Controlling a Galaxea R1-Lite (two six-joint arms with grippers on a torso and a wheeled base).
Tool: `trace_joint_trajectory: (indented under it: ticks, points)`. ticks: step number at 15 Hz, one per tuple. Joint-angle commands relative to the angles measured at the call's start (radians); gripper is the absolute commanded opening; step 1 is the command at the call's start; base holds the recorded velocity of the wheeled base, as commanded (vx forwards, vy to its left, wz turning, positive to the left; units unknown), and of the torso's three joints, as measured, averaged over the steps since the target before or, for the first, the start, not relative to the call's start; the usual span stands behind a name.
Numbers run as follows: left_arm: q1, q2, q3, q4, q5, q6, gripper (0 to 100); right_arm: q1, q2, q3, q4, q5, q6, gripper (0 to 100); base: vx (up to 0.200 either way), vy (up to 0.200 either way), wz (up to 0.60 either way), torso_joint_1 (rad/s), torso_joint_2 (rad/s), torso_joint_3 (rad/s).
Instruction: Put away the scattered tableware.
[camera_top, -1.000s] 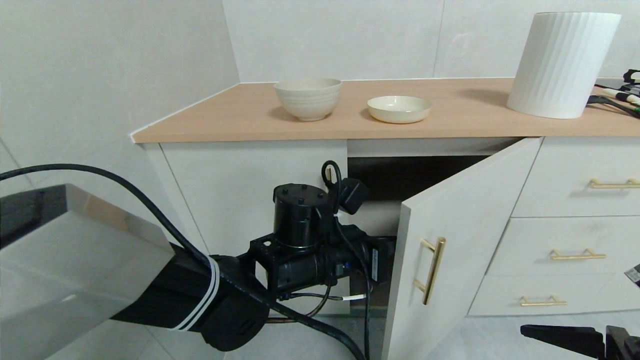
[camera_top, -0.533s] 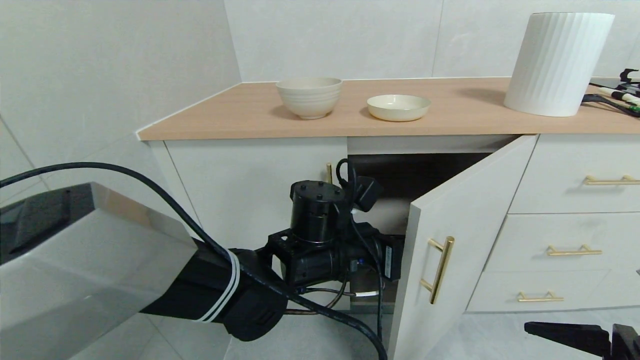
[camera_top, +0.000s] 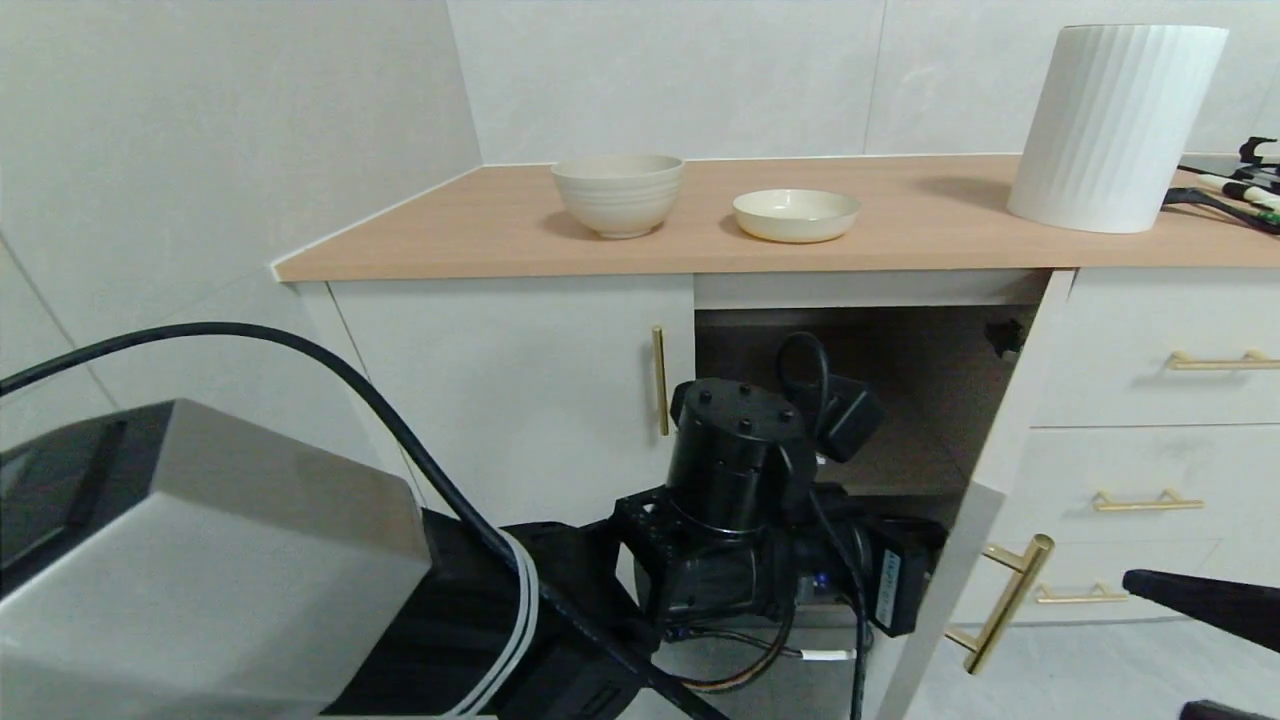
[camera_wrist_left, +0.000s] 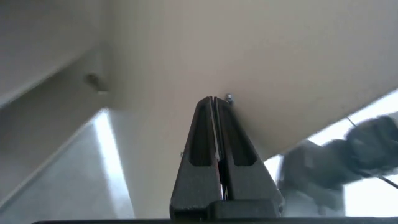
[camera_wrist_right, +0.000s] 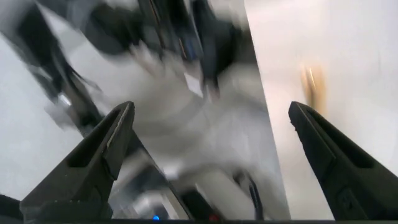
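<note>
Step in hand, by judgement: opening the cabinet (camera_top: 900, 380). The door (camera_top: 935, 640) stands wide. The left tool (camera_wrist_left: 213, 99), pinched narrow and empty, lies against what appears to be the door's inner face. The right tool (camera_wrist_right: 210, 112) is spread wide and empty. The bowl (camera_top: 617, 193) and dish (camera_top: 796, 214) sit on the tabletop (camera_top: 930, 225). Next move: push the door wider open with the left arm.

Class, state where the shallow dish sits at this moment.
In the head view the shallow dish sits on the wooden counter, right of the bowl and left of the tall white canister, above the open cupboard.
</note>
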Motion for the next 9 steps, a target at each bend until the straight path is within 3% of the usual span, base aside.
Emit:
trace_joint_trajectory:
  ticks: [1,2,3,5,9]
  points:
    - [-0.045,0.008,-0.034,0.018,0.02,0.0,0,0.002,-0.138,-0.087,0.071,0.012,0.06,100,0.0,0.0,0.0,0.0,0.0,0.0]
    - [-0.048,0.009,-0.036,0.019,0.022,0.0,0,0.002,-0.144,-0.091,0.08,0.016,0.064,100,0.0,0.0,0.0,0.0,0.0,0.0]
    - [-0.068,0.031,-0.054,0.021,0.04,0.0,0,0.002,-0.205,-0.148,0.186,0.092,0.071,100,0.0,0.0,0.0,0.0,0.0,0.0]
    - [-0.086,0.058,-0.08,0.022,0.042,0.0,0,0.002,-0.233,-0.177,0.264,0.164,0.073,100,0.0,0.0,0.0,0.0,0.0,0.0]
    - [-0.117,0.131,-0.142,0.025,0.055,0.0,0,0.002,-0.19,-0.176,0.34,0.184,0.071,100,0.0,0.0,0.0,0.0,0.0,0.0]
